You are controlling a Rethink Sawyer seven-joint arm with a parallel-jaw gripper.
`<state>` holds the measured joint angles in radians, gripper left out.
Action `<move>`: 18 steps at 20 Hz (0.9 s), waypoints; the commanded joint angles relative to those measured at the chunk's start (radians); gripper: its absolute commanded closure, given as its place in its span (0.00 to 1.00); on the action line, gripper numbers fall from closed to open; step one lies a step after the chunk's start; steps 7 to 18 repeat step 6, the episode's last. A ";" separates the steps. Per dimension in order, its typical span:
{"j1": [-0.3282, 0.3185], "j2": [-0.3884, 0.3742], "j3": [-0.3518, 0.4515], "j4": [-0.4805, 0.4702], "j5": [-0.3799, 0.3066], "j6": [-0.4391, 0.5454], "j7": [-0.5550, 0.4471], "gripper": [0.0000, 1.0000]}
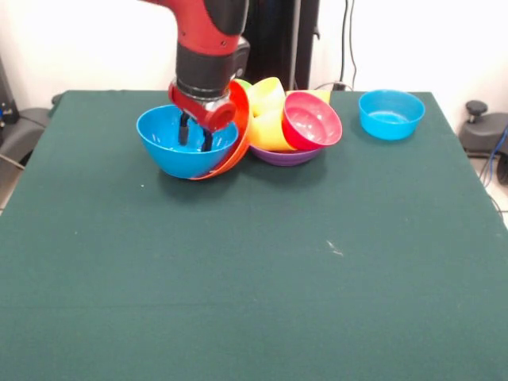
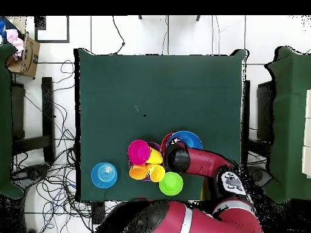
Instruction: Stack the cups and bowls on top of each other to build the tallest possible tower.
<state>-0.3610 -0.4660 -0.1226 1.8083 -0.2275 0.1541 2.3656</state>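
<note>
My gripper [image 1: 195, 132] reaches down into a large blue bowl [image 1: 186, 155], its two black fingers apart and nothing between them. That bowl [image 2: 188, 139] sits tilted inside an orange bowl [image 1: 240, 127]. Beside them to the right, yellow cups [image 1: 267, 95] and a red bowl [image 1: 311, 121] lean in a purple bowl [image 1: 286, 156]. The overhead view shows the red bowl [image 2: 138, 151], two yellow cups [image 2: 156, 173], an orange cup [image 2: 138, 172] and a light green bowl [image 2: 171, 183] clustered together. The arm hides the gripper there.
A small blue bowl [image 1: 390, 113] stands alone near the far right corner of the green table [image 1: 254, 278], and shows apart from the cluster in the overhead view [image 2: 104, 175]. Cables and chairs surround the table.
</note>
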 commanded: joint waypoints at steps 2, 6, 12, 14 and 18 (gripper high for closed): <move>0.016 0.119 0.044 -0.156 -0.064 -0.071 -0.005 0.00; 0.013 0.128 0.046 -0.165 -0.069 -0.075 -0.004 0.00; 0.013 0.128 0.046 -0.165 -0.069 -0.075 -0.004 0.00; 0.013 0.128 0.046 -0.165 -0.069 -0.075 -0.004 0.00; 0.013 0.128 0.046 -0.165 -0.069 -0.075 -0.004 0.00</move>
